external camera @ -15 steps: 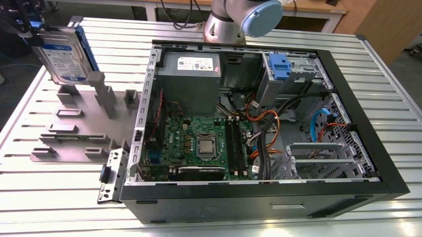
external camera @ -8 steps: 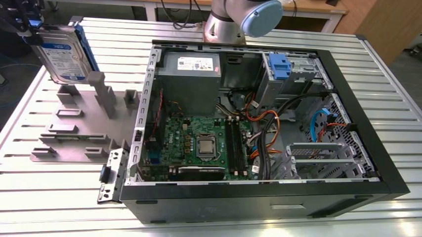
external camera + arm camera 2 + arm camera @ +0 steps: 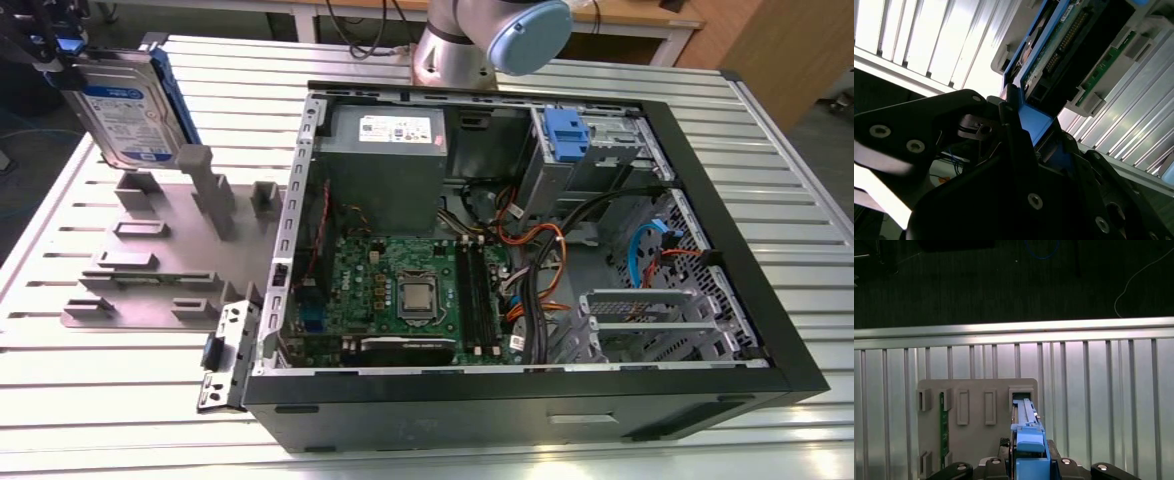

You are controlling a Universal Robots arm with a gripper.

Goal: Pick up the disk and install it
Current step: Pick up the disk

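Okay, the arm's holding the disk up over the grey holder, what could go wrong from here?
The gripper grips the disk at its upper end, so it could slip or swing. The disk's lower edge hangs close to the posts of the grey holder and might catch on them. Inside the computer case, loose cables lie near the drive bay and could snag the disk on the way in.

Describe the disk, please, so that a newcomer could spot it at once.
Find the open computer case on the slatted table; at the exterior view's left of it lies a grey holder block. Upright over its far end is the disk: silver, with a blue-and-white label and blue rail, unlike the grey block.
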